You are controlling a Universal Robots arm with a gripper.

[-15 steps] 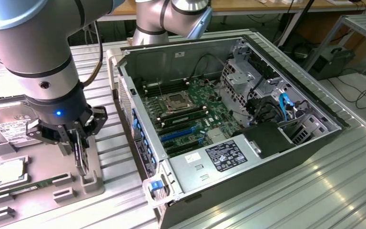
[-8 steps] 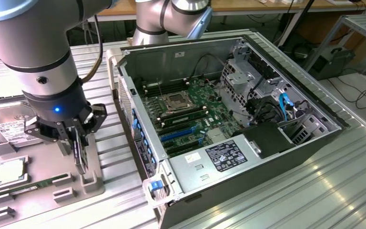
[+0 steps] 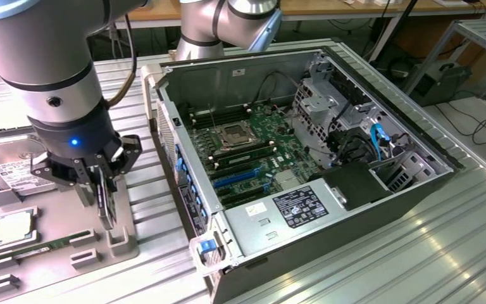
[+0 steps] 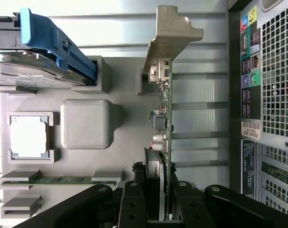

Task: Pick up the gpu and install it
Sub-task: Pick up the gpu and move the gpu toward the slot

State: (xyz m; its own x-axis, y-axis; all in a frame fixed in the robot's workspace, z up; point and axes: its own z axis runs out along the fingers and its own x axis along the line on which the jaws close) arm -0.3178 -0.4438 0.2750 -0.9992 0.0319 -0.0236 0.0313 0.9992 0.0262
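Observation:
The gpu (image 4: 163, 118) is a thin dark card seen edge-on, with its pale metal bracket (image 4: 171, 35) at the far end. My gripper (image 4: 158, 202) is shut on it, one black finger on each face. In the exterior view the gripper (image 3: 99, 183) hangs over the grey parts tray (image 3: 57, 253) at the exterior view's left. The gpu (image 3: 105, 206) stands upright below the fingers, just over the tray's slotted holder (image 3: 121, 244). I cannot tell whether its lower edge still touches the holder. The open computer case (image 3: 311, 158) lies to the exterior view's right, its motherboard and blue card slots (image 3: 238, 180) exposed.
On the tray lie a hard drive (image 4: 34, 71) with a blue carrier (image 4: 53, 40), a processor (image 4: 28, 135), a green memory stick (image 4: 63, 179) and a grey block (image 4: 85, 123). The case's rear port panel (image 4: 267, 95) stands close beside the card. A second robot arm (image 3: 226, 25) stands behind the case.

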